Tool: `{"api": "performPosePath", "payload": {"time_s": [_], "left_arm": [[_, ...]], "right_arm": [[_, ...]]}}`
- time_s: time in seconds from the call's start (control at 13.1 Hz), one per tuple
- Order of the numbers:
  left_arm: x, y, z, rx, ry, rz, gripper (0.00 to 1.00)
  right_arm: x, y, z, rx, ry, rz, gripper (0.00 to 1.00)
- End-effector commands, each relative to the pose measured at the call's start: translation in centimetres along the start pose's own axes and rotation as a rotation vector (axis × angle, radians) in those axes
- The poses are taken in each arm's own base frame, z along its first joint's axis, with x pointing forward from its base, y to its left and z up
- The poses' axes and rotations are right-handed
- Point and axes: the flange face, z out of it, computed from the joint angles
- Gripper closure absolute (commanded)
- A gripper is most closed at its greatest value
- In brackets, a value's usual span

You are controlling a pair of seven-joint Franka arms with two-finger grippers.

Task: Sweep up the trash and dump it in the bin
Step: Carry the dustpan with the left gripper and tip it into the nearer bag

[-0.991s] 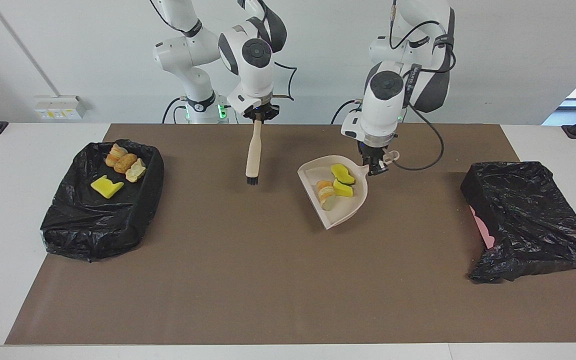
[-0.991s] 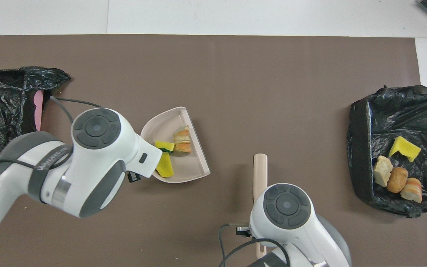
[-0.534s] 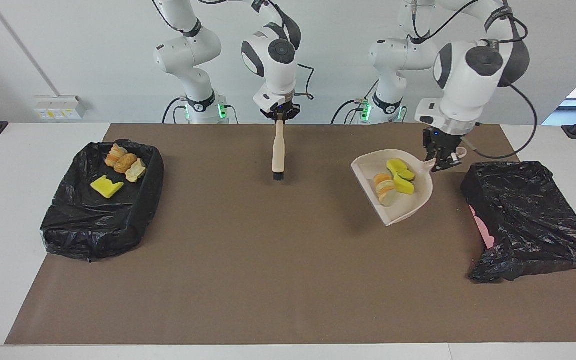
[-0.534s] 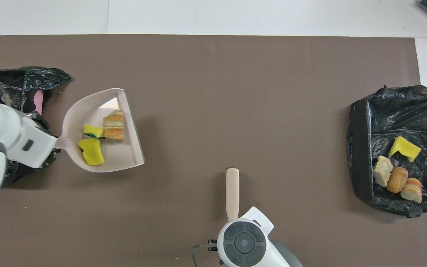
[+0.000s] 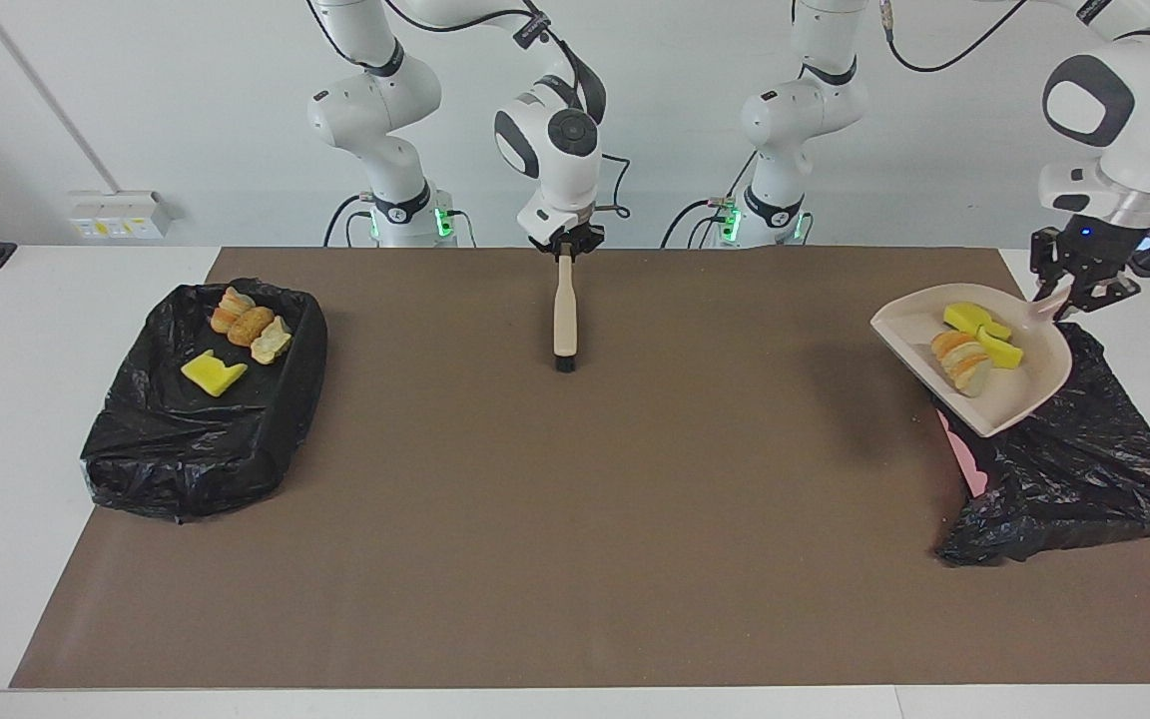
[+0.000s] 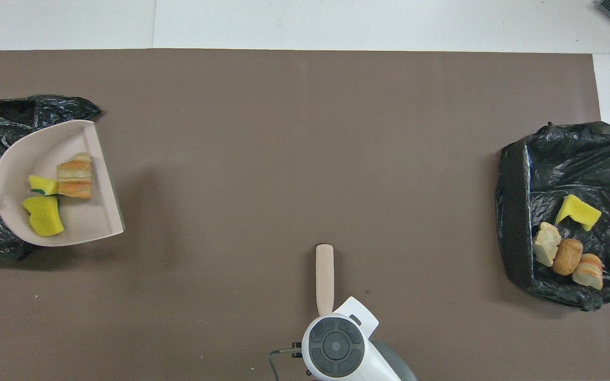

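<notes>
1. The left arm reaches out to its own end of the table, wrist pointing down; the left gripper [image 5: 1080,290] hangs over the black-lined bin [image 5: 1084,469] there.
2. The right arm stands near the robots' edge, mid-table, with the right gripper [image 5: 565,250] pointing straight down.
3. The cream dustpan [image 5: 1019,399] is raised and tilted over that bin, partly overlapping its rim. It carries two bright yellow sponge chunks [image 5: 979,330] and one tan bread-like lump [image 5: 959,361].
4. A second black-lined bin [image 5: 196,449] at the right arm's end holds one yellow sponge chunk [image 5: 213,373] and three bread-like lumps [image 5: 251,325].
5. The left gripper is clenched on the dustpan's handle [image 5: 1052,308].
6. The right gripper is clamped on a cream brush [image 5: 564,318], which is held roughly level, its dark bristles at the brown mat [image 5: 575,519].
</notes>
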Motion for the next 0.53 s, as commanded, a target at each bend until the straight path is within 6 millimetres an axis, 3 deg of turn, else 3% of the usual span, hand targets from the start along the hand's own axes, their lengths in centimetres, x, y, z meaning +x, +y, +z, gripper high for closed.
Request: {"api": "performPosePath", "payload": {"time_s": [0.0,0.08,0.15,0.23,0.3,0.46], "left_arm": [[-2.7,-3.9,-0.1,0.049,-0.112,0.1,1.0],[-3.4,-4.9,0.0,0.055,-0.163,0.117,1.0],[-3.8,-5.6,0.6,0.054,-0.251,0.157,1.0],[-3.9,-6.2,1.1,0.071,-0.35,0.215,1.0],[-4.1,-6.6,1.7,0.08,-0.401,0.247,1.0],[-4.6,-7.0,2.3,0.089,-0.458,0.28,1.0]], "right_arm": [[0.3,0.4,0.5,0.021,-0.005,0.038,0.7],[0.4,0.3,0.5,0.022,-0.004,0.036,0.45],[0.4,0.2,0.3,0.021,-0.004,0.033,0.07],[0.5,-0.1,-0.2,0.028,0.006,0.027,0.0],[0.7,-0.5,-1.6,0.041,0.024,0.024,0.0],[2.7,0.3,-4.4,0.073,0.063,0.061,0.0]]}}
